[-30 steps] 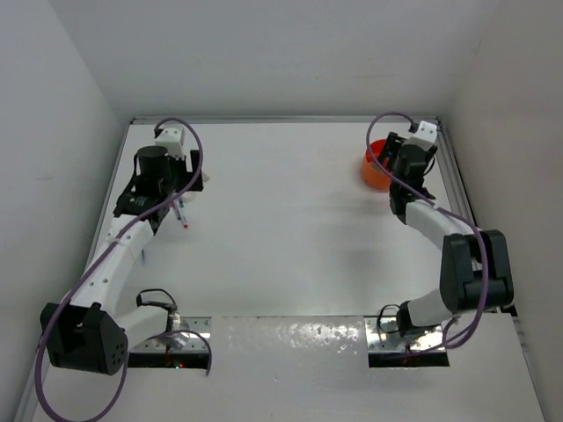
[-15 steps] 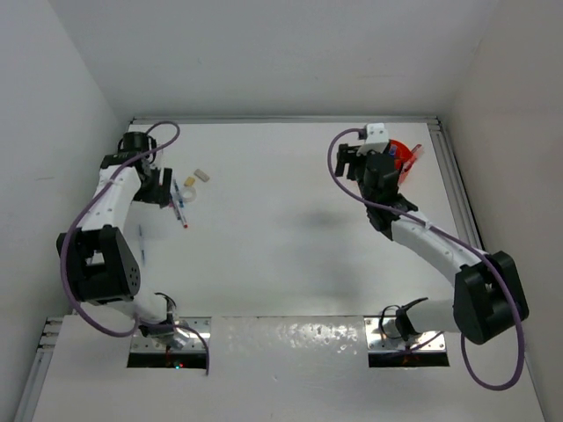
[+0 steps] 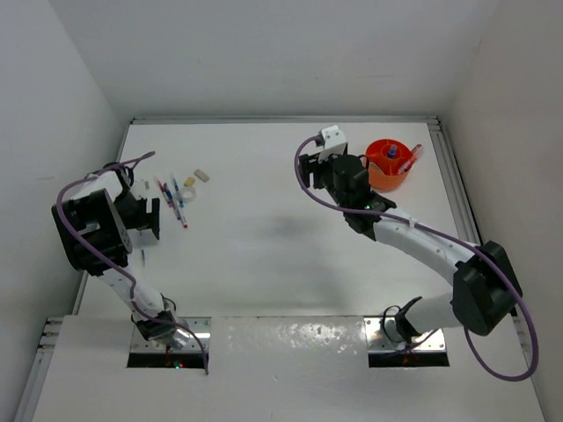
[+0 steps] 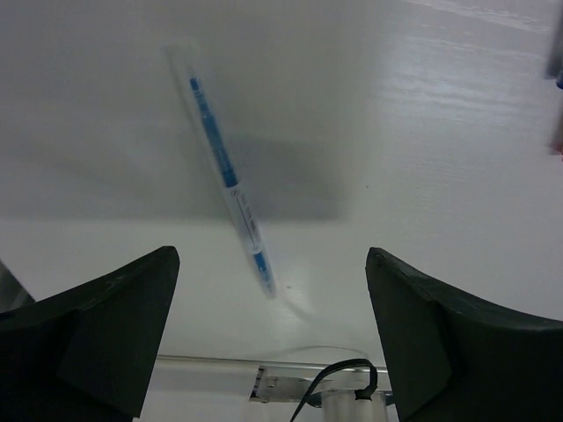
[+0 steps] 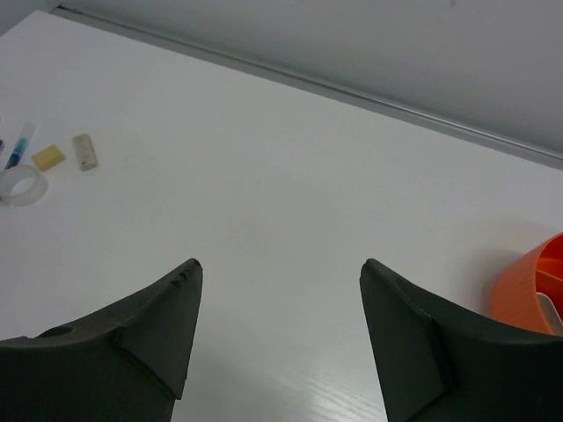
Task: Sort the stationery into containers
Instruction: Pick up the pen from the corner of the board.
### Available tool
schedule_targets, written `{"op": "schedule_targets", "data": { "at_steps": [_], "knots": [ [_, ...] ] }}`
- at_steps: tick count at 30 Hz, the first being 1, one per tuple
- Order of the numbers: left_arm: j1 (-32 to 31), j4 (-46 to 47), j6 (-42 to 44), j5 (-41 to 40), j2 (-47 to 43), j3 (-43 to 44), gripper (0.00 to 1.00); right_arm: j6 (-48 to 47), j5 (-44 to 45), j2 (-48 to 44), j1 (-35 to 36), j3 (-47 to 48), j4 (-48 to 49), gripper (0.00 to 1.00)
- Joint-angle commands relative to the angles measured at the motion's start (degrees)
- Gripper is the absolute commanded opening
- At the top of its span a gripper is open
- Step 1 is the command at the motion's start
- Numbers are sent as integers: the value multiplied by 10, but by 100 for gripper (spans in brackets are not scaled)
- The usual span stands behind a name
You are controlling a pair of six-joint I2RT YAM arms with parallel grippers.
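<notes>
Slim pens lie loose at the left of my smooth white desk (image 3: 264, 246); the round orange plastic tub (image 3: 385, 180) sits far right.
My left hand (image 4: 271, 264) is spread wide and empty over a thin blue-and-white pen (image 4: 224, 176) lying flat by the left edge. Farther off lie thin red pens (image 3: 163, 187) and a tiny beige block (image 3: 201, 177). My right hand (image 5: 280, 268), also gaping and holding nothing, hangs just left of the tub, which holds a blue-capped bottle (image 3: 390, 156) and a pink pen (image 3: 410, 160).
</notes>
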Motion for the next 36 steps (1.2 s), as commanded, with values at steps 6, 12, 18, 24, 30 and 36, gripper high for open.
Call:
{"op": "schedule_targets", "data": {
  "at_steps": [6, 12, 18, 24, 30, 36],
  "knots": [
    [35, 49, 29, 19, 56, 10, 78, -44, 76, -54, 41, 16, -12, 70],
    [40, 67, 20, 23, 77, 1, 50, -60, 93, -73, 49, 3, -11, 69],
    [56, 84, 19, 27, 85, -7, 19, -81, 107, -99, 49, -17, 7, 69],
    [87, 71, 22, 84, 84, 7, 0, -90, 116, -122, 49, -29, 10, 69],
    [115, 38, 38, 196, 5, 64, 0, -82, 93, -137, 49, -31, -9, 69],
    [90, 28, 40, 263, -95, 159, 0, -68, 20, -139, 43, -21, -37, 70]
  ]
}}
